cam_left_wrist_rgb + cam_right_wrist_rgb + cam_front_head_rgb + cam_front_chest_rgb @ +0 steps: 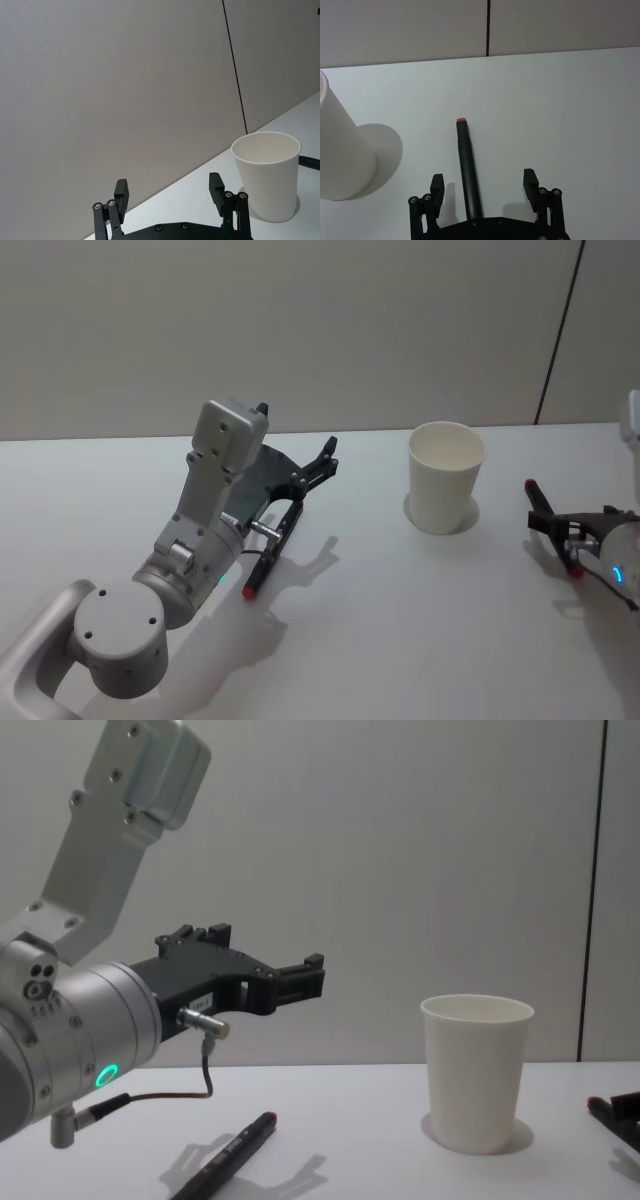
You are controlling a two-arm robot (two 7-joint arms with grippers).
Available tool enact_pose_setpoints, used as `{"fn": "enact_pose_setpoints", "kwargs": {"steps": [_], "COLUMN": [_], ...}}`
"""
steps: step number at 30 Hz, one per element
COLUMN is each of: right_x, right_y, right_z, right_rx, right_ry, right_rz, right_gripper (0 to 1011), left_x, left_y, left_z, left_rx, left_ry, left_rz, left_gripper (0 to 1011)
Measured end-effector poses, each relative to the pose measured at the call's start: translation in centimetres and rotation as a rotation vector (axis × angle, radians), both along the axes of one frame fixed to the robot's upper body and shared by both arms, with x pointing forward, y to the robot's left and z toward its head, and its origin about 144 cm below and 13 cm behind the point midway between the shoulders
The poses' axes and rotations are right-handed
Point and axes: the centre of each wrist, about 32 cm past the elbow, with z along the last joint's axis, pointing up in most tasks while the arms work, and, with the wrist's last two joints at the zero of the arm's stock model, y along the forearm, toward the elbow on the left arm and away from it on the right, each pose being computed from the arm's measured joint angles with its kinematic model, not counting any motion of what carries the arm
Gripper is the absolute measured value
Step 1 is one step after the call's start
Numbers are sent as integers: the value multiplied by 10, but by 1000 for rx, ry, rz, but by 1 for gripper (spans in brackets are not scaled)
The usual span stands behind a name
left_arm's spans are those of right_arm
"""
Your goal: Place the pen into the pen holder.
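Left gripper (169,186): jaws spread wide, empty, touching nothing. It hangs clear above the table, with its fingers level and aimed toward the cup.
Left arm: rises from the near left corner. The silver wrist housing is cocked upward, a green ring is lit on one joint, and a thin cable loops beneath the wrist.
Left pen (230,1153): black marker, red at one end. It lies flat on the table directly below the left gripper and apart from it.
Right gripper (484,177): jaws spread wide, gripping nothing. It sits low over the table.
Right pen (468,160): black with a red end cap. It lies flat on the table, running out between the right gripper's fingers and touching neither. The red end points away from the palm.
White paper cup (445,480): upright, mouth open. It stands ahead of the left gripper, well apart, and off to one side of the right gripper, near the right pen's far end. Both pens lie outside it.
Table (400,630): plain white, matte.
Room: pale wall panels (300,330) close behind the table, with a dark vertical seam (560,330).
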Motion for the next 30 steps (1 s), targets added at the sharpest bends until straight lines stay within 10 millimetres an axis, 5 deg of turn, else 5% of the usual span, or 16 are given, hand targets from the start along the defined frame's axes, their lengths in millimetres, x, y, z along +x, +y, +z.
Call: {"fn": "enact_pose_setpoints", "kwargs": {"steps": [30], "right_x": [25], "right_y": [13], "right_z": [-16], "right_rx": [-39], "right_ry": [45], "right_rz": [44], "right_gripper": [1002], "left_x": [0], "left_y": [0], "left_z": [0], "left_rx": [0], "left_ry": [0], "left_rz": [0], "left_gripper": [1001]}}
